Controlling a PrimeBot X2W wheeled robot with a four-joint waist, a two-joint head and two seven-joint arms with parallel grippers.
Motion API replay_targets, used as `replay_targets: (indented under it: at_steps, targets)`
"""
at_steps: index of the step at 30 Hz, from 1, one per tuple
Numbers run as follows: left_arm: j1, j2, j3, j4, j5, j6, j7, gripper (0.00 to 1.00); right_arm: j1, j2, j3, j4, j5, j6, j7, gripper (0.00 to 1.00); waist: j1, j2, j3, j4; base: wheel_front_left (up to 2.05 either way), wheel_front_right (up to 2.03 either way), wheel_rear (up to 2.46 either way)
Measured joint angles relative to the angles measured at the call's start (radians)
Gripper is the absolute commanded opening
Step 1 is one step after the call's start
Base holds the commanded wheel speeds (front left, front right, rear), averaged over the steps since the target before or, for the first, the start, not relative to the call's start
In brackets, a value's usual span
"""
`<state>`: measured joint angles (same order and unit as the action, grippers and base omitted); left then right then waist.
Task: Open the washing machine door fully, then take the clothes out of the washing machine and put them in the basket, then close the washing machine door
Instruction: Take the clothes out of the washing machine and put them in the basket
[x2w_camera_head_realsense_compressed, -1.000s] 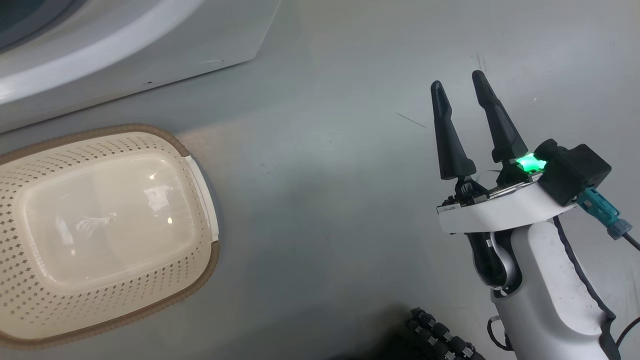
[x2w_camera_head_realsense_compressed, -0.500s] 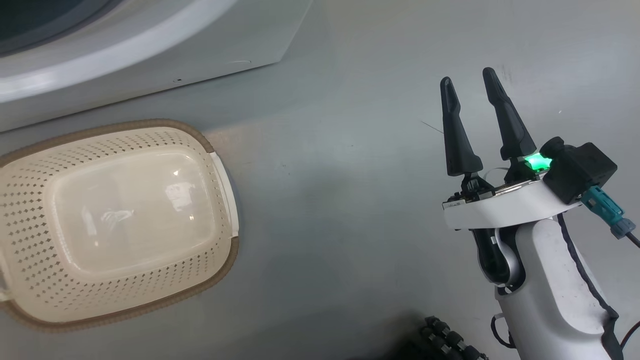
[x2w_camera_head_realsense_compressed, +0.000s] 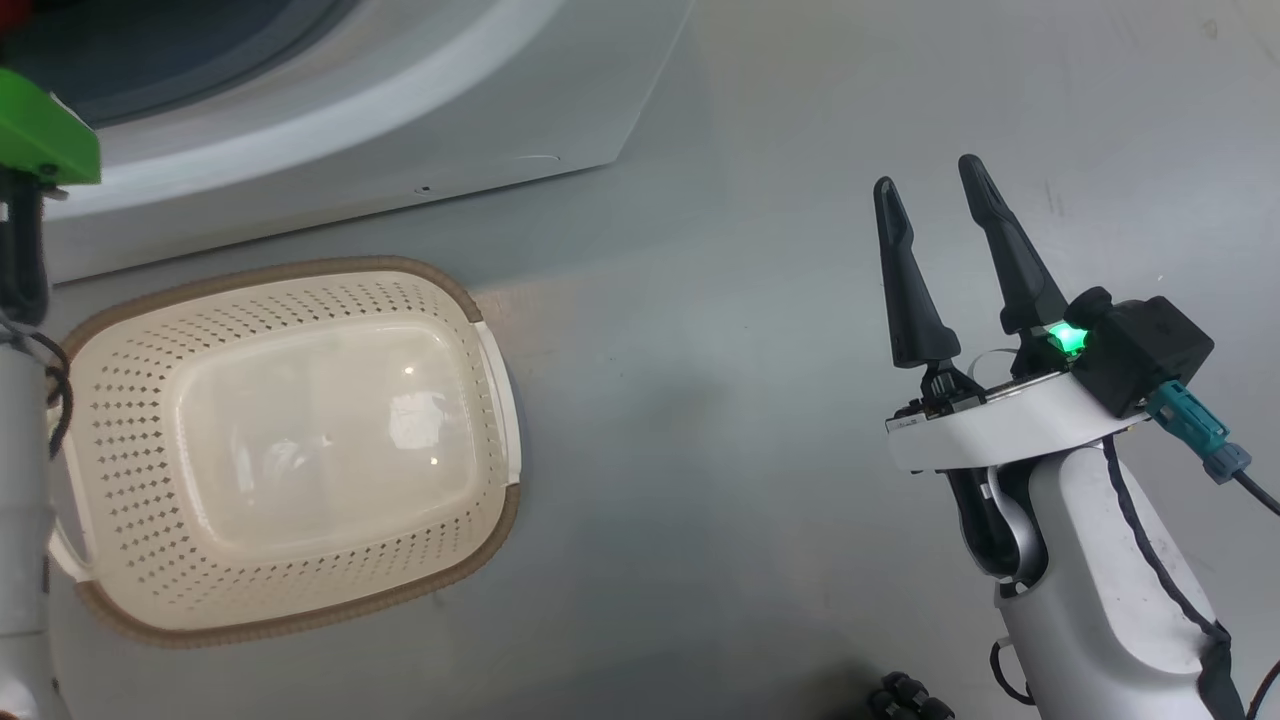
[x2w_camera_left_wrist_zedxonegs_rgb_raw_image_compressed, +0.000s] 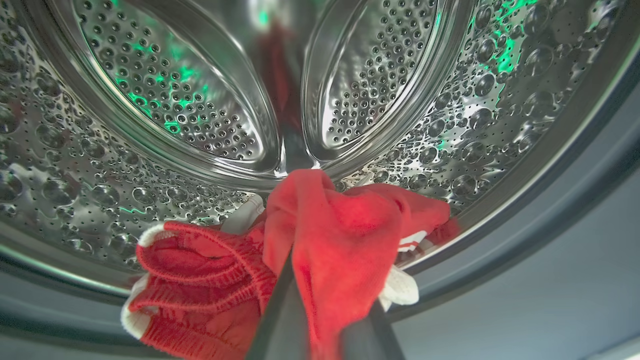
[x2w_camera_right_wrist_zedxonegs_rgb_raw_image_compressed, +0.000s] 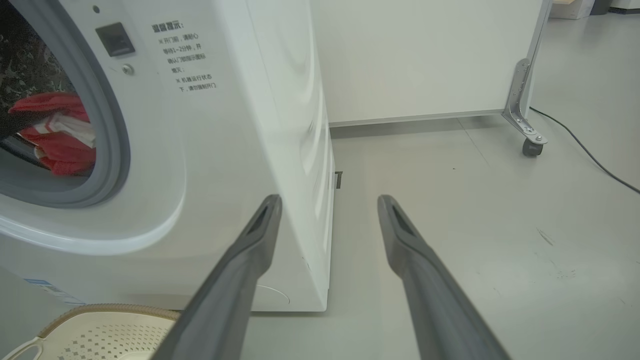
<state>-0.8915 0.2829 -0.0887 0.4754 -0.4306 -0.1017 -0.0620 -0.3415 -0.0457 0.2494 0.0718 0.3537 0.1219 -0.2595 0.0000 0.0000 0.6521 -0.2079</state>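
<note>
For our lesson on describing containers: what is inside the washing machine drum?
Red clothes with white trim lie heaped at the front of the drum, pinched by the left gripper. Anything beneath the heap is covered.

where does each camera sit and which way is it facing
Head view: on the head, looking down at floor, basket and washer; open right fingers show.
Left wrist view: at the washer's mouth, facing the drum; left fingers shut on red clothes.
Right wrist view: low, facing the washer's corner; its spread fingers show.
Shared: both wrist views see the clothes.
</note>
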Motion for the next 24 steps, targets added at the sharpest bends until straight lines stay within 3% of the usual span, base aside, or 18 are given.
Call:
replay_targets:
  at_steps: [10, 24]
  targets:
    - [0.152, -0.067, -0.023, -0.049, 0.033, 0.011, -0.178, 0.00, 0.043, -0.001, -0.006, 0.032, -0.041, 0.000, 0.000, 1.00, 0.0000, 0.0000, -0.089, 0.043, 0.00, 0.00, 0.00]
    - [0.299, -0.120, -0.036, -0.186, 0.055, 0.035, -0.190, 0.00, 0.142, -0.001, -0.010, 0.066, -0.050, 0.000, 0.000, 1.00, -0.0001, 0.0000, -0.249, 0.101, 0.00, 0.00, 0.00]
